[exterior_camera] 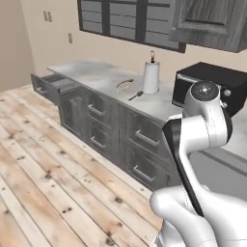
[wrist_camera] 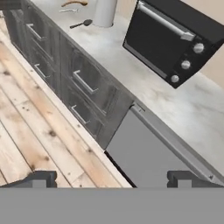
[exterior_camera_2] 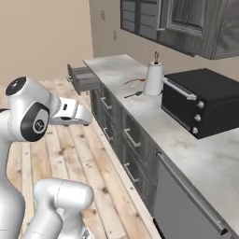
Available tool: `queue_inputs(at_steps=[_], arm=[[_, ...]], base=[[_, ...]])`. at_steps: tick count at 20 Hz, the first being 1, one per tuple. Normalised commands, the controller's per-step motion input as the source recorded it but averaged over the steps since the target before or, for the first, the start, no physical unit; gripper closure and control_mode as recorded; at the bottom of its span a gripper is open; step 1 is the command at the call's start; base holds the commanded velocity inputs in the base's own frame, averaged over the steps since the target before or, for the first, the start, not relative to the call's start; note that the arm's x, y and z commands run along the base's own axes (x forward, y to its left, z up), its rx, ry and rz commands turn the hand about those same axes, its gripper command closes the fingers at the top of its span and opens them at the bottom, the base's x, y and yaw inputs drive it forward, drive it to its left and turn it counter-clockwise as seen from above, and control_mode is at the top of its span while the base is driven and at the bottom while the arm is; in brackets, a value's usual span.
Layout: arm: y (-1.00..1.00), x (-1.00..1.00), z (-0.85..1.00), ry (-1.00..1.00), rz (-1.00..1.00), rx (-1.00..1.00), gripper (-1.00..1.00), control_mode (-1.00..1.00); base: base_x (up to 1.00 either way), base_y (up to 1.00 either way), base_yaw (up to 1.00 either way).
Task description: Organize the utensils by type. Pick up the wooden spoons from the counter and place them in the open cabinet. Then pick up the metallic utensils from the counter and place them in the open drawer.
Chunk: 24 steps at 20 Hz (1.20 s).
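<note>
An orange-brown wooden spoon [exterior_camera: 124, 83] [wrist_camera: 74, 3] lies on the pale marbled counter [exterior_camera: 91, 72], left of a paper towel roll. The dark grey metal spoon [exterior_camera: 135, 95] [exterior_camera_2: 133, 95] [wrist_camera: 82, 23] rests near the counter's front edge. A slim pale fork [wrist_camera: 69, 10] lies between them. The grey drawer [exterior_camera: 48, 86] [exterior_camera_2: 83, 78] stands pulled out at the counter's far end. The dark wall cabinet [exterior_camera: 212, 21] [exterior_camera_2: 191, 21] hangs above the oven. My gripper [wrist_camera: 112, 178] is open and holds nothing. It hovers over the floor in front of the low cabinets, well short of the utensils.
A white paper towel roll [exterior_camera: 151, 77] stands beside the utensils. A black countertop oven [exterior_camera_2: 203, 100] [wrist_camera: 173, 39] sits to its right. A flat grey appliance front [wrist_camera: 146, 162] lies below the counter. Wooden floor [exterior_camera: 43, 169] stretches along the cabinet fronts.
</note>
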Motion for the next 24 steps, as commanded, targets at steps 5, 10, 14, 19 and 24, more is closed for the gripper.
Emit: queue_inputs(at_steps=[5, 10, 14, 19, 24], arm=[[0.00, 0.00, 0.00, 0.00, 0.00, 0.00, -1.00, 1.00], [0.00, 0.00, 0.00, 0.00, 0.00, 0.00, -1.00, 1.00], [0.00, 0.00, 0.00, 0.00, 0.00, 0.00, -1.00, 1.00], [0.00, 0.00, 0.00, 0.00, 0.00, 0.00, -1.00, 1.00], [0.00, 0.00, 0.00, 0.00, 0.00, 0.00, -1.00, 1.00]], base=[[0.76, 0.48, -0.35], [0.68, 0.56, -0.48], [0.55, 0.63, -0.48], [0.39, 0.72, -0.49], [0.32, 0.73, -0.55]])
